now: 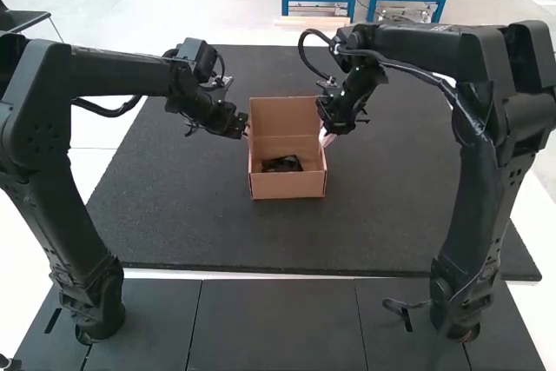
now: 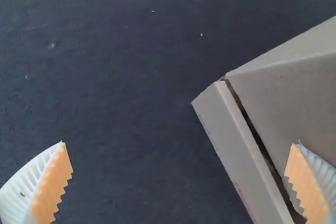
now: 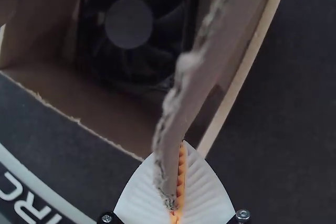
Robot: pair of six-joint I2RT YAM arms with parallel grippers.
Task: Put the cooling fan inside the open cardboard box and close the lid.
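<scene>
Cardboard box (image 1: 287, 182) sits open mid dark mat (image 1: 165, 206) on table (image 1: 269, 327), with rear lid flap (image 1: 282, 116) standing up at the back. Task's cooling fan (image 1: 282, 163) is inside the box, flat on its floor. In right wrist view the fan (image 3: 131, 30) is black, round hub facing up.

Right jaws are clenched on side flap (image 3: 220, 61) at the box's right side. White ribbed fingers (image 3: 205, 192) with orange pads pinch the flap's torn edge. That flap is roughly upright.

Left jaws are released and spread wide, just beside the box's left rear corner in high view. In left wrist view the orange pads (image 2: 50, 184) are well apart. A box corner (image 2: 273, 129) is close by one finger; cannot tell if they touch. Mat lies under the rest.

Left arm (image 1: 95, 71) comes in from the left, right arm (image 1: 434, 41) from the right.
</scene>
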